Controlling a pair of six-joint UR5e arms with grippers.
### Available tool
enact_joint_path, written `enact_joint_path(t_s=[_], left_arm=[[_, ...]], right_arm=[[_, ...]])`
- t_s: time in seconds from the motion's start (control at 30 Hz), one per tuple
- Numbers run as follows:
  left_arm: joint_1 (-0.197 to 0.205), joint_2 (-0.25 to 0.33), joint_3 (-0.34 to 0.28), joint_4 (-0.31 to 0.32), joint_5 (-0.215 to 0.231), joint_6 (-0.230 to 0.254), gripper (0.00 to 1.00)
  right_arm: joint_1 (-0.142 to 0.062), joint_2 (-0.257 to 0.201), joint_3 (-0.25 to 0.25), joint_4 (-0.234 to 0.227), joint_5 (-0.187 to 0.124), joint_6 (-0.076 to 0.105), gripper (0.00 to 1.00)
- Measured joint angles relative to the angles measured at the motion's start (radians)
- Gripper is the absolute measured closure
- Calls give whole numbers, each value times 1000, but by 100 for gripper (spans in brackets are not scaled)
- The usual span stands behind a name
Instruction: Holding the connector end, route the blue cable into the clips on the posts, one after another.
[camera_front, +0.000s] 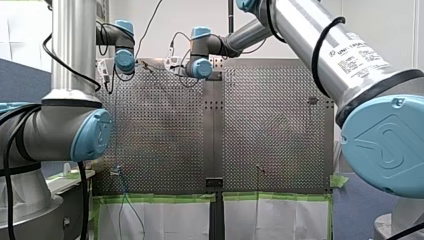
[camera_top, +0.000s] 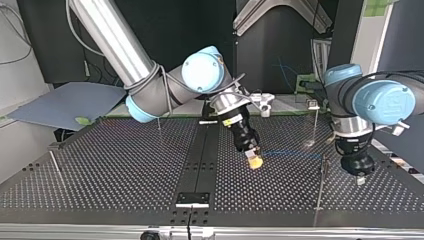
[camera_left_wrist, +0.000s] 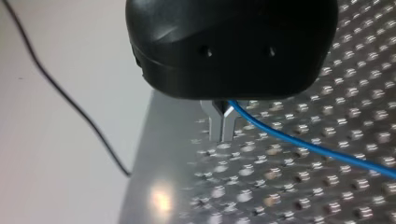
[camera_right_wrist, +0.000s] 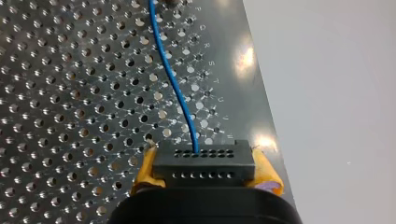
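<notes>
Cable slung low over the table between two grippers.
My right gripper clamps the connector between yellow pads. Whether my left gripper pinches the cable running by it, I cannot tell. A hard pull could drag the wire out of the connector, or the left gripper could knock the thin post beside it. The top and front views show posts. The right wrist and top views show the clamp.

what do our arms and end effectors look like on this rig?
My left arm and my right arm: silver tubes, light-blue joint caps, black cables run outside. The right arm carries a printed Universal Robots label. Left end effector: black housing, short metal fingers. Right end effector: black body, yellow pads.
</notes>
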Motion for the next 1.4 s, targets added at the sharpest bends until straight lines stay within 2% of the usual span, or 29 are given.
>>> enact_joint_path(t_s=[0.17, 0.4, 0.63, 0.77, 1.0, 1.4], left_arm=[[11, -11, 32, 11, 38, -31, 100], [13, -65, 83, -13, 83, -44, 100], [18, -79, 91, -3, 92, -58, 100], [21, -86, 93, 8, 107, -68, 100], [23, -123, 109, 10, 133, -74, 100], [31, -127, 111, 37, 140, -100, 100]], right_arm=[[-6, 1, -10, 1, -4, 1, 100], [-13, 2, -24, 1, -4, 1, 100], [-25, 4, -27, 0, -3, 1, 100], [-33, 9, -31, 1, -8, 8, 100], [-49, 29, -57, 19, -15, 14, 100], [-69, 71, -122, 52, -25, 22, 100]])
